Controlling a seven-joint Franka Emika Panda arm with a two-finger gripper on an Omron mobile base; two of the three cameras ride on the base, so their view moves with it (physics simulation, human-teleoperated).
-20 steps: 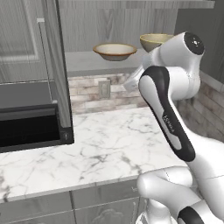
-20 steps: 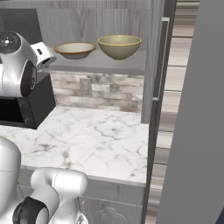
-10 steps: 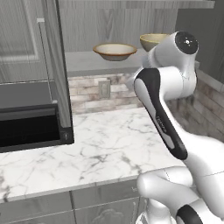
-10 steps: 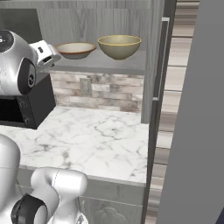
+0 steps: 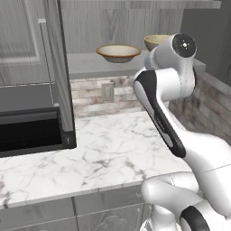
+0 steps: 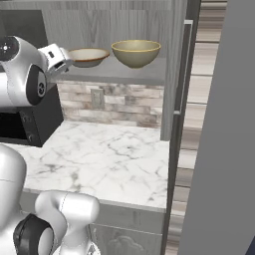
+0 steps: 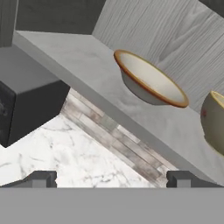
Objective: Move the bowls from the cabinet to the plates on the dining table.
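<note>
The arm has swung up toward the cabinet shelf over the last second, bringing the pincer closer to the two bowls. The shallow bowl sits upper centre of the hand view, the deeper bowl at the right edge. The pincer gapes fully and holds nothing. Judged from this, the first pickup is not yet done.

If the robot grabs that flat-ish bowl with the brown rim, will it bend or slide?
The shallow cream bowl with the brown rim looks like hard ceramic, so it probably won't bend but could chip. Its glazed, sloping sides may be slippery. It sits upright on the grey cabinet shelf, so a push would likely slide it.
</note>
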